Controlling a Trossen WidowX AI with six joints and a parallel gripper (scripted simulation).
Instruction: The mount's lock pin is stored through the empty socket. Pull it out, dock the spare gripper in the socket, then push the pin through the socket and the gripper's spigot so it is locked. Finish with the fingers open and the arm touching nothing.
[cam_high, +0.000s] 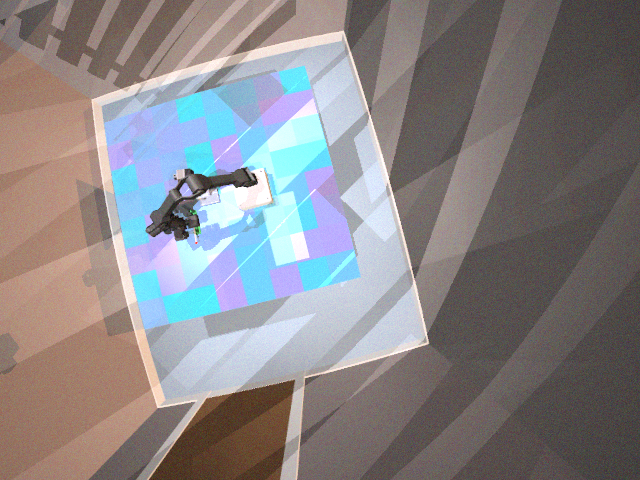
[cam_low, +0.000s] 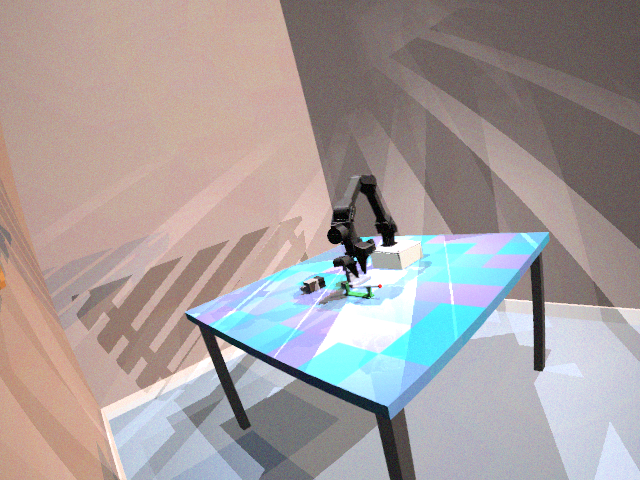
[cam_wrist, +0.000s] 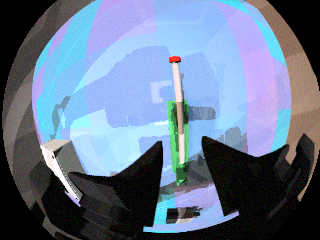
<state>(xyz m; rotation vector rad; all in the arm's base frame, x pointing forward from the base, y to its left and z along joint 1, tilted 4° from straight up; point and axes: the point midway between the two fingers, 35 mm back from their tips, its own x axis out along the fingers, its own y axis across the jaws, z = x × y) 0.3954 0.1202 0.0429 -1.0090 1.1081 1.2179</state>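
Note:
The green mount (cam_wrist: 175, 135) (cam_low: 355, 291) (cam_high: 193, 212) lies on the checkered table. The white lock pin (cam_wrist: 178, 96) (cam_low: 373, 286) (cam_high: 196, 236), with a red head, runs through the mount's socket. My gripper (cam_wrist: 182, 143) (cam_low: 354, 272) (cam_high: 184, 228) hangs a little above the mount with the fingers partly open on either side of the pin's line, holding nothing. The spare gripper (cam_low: 312, 284) (cam_high: 180, 173), a small grey block, lies on the table apart from the mount.
The arm stands on a beige base box (cam_low: 403, 255) (cam_high: 255, 198) behind the mount. The table (cam_low: 439, 335) (cam_high: 320, 268) has a blue, cyan and purple checkered top. Walls stand behind it.

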